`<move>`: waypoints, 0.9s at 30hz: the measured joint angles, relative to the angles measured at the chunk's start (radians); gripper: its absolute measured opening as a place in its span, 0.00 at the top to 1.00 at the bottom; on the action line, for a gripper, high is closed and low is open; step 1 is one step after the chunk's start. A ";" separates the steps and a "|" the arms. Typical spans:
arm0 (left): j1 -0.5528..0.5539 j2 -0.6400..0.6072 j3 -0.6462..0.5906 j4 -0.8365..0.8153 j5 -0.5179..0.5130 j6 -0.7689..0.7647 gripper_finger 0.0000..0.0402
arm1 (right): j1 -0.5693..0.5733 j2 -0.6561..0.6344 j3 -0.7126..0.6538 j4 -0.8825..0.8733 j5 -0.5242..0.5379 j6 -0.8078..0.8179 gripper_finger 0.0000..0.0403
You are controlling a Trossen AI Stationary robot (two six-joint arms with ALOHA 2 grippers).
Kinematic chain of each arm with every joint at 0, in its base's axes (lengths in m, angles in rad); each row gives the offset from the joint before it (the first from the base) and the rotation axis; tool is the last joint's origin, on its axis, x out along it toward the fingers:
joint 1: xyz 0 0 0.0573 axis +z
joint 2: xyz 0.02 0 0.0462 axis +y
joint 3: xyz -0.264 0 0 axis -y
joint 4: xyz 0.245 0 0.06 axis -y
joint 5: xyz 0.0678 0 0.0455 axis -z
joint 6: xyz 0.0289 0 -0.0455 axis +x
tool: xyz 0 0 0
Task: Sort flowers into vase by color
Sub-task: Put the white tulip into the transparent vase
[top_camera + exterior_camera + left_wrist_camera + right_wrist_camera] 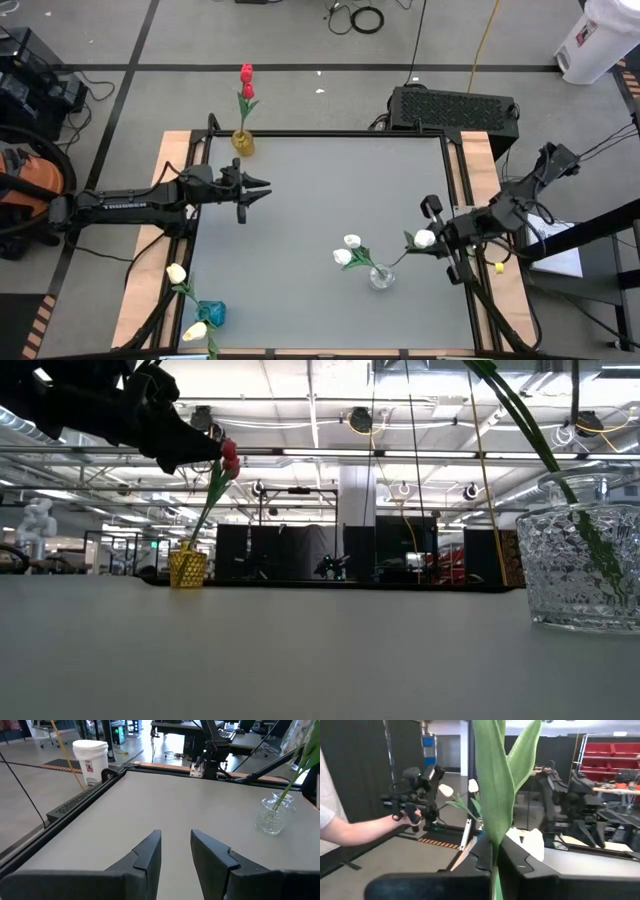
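My right gripper (441, 240) is shut on a white tulip (425, 238) at the table's right. The tulip's stem slants down toward a clear glass vase (381, 277); I cannot tell whether its lower end is inside. Two white tulips (347, 249) stand in that vase, leaning left. Red tulips (246, 75) stand in a yellow vase (243, 142) at the far edge. Cream-yellow tulips (177, 272) stand in a blue vase (211, 313) at the near left. My left gripper (262, 187) hovers open above the table's left part, pointing right, with nothing between its fingers (150, 855). My right gripper pinches the tulip's green stem (494, 862) between its two fingers, just below a long leaf (495, 785) that rises above them. The fingers come level from the table's right and lie across the stem. The white bud (530, 842) is above the fingers, clear of the table.
The middle of the grey table (320, 200) is bare. A black box (455, 105) sits behind the far right corner. A person's arm (355, 827) holding a dark handle shows beyond the table in the right wrist view. White paper (555, 250) lies under the right arm.
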 joint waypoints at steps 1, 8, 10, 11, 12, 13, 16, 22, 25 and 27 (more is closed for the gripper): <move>0.000 0.000 0.000 0.000 0.000 0.000 0.72 | 0.005 0.008 0.000 0.003 0.009 0.001 1.00; 0.000 0.000 0.000 0.000 0.000 0.000 0.72 | 0.028 0.062 0.000 0.003 0.102 0.009 1.00; 0.000 0.000 0.000 0.000 0.000 0.000 0.72 | 0.027 0.081 0.000 0.022 0.104 0.010 1.00; 0.000 0.000 0.000 0.000 0.000 0.000 0.72 | 0.027 0.089 0.000 0.034 0.104 0.011 1.00; 0.000 0.000 0.000 0.000 0.000 0.001 0.72 | 0.027 0.099 0.000 0.047 0.104 0.011 1.00; 0.000 0.000 0.000 0.000 0.000 0.001 0.72 | 0.027 0.107 0.000 0.052 0.104 0.012 1.00; 0.000 0.000 0.000 0.000 0.000 0.001 0.72 | 0.027 0.126 0.000 0.064 0.104 0.014 1.00; 0.000 0.000 0.000 -0.001 0.000 0.003 0.72 | 0.027 0.142 0.000 0.088 0.104 0.036 1.00; 0.000 0.000 0.000 -0.002 0.000 0.003 0.72 | 0.027 0.143 0.000 0.084 0.104 0.046 1.00; 0.000 0.000 0.000 -0.003 0.000 0.003 0.72 | 0.027 0.143 0.000 0.080 0.104 0.051 1.00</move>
